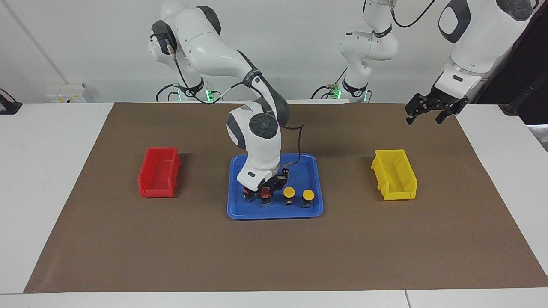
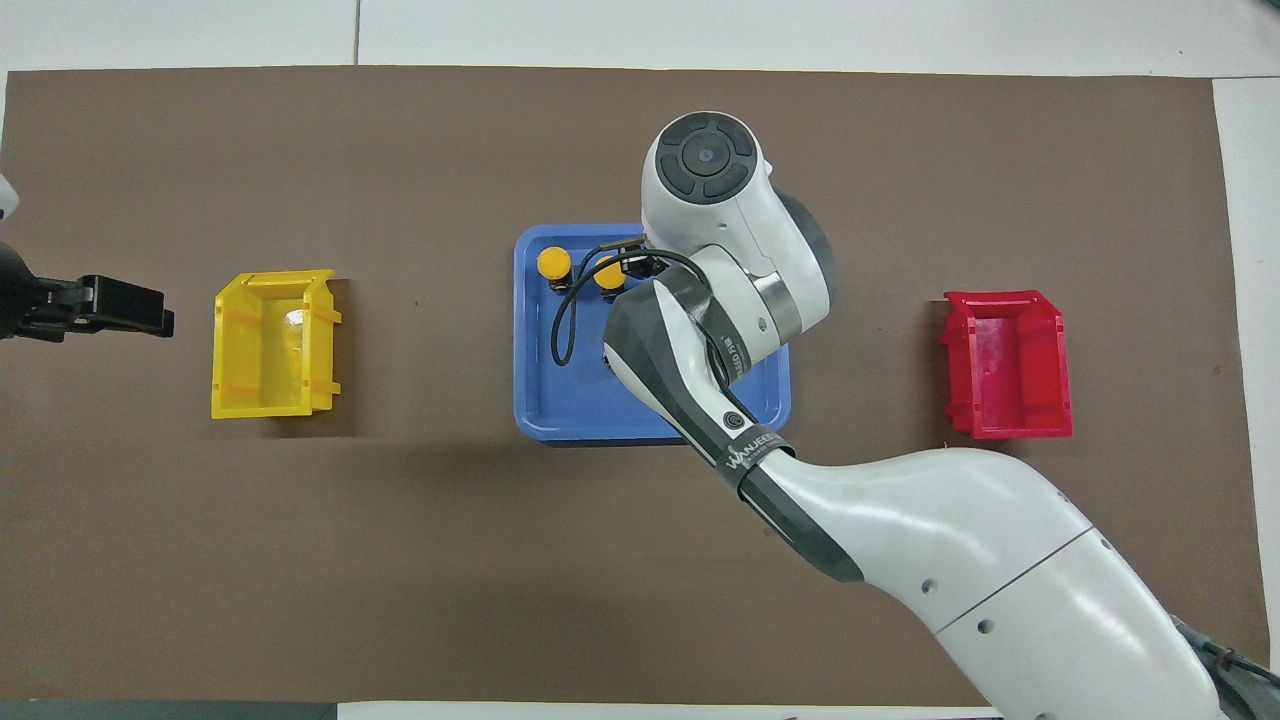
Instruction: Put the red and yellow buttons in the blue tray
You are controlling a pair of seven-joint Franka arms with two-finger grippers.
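The blue tray [image 1: 305,171] lies mid-table; in the overhead view [image 2: 560,400] my right arm covers much of it. Two yellow buttons [image 1: 289,192] [image 1: 308,195] stand upright in the part of the tray farthest from the robots, and also show in the overhead view [image 2: 553,263] [image 2: 609,273]. My right gripper [image 1: 264,196] is down in the tray, shut on a red button [image 1: 266,193] beside the yellow ones. A second red button [image 1: 247,196] stands beside it, partly hidden by the hand. My left gripper [image 1: 429,114] [image 2: 120,305] waits open in the air.
A small red bin [image 1: 158,177] [image 2: 1005,365] stands toward the right arm's end of the table. A small yellow bin [image 1: 394,174] [image 2: 268,345] stands toward the left arm's end. A brown mat [image 1: 274,256] covers the table.
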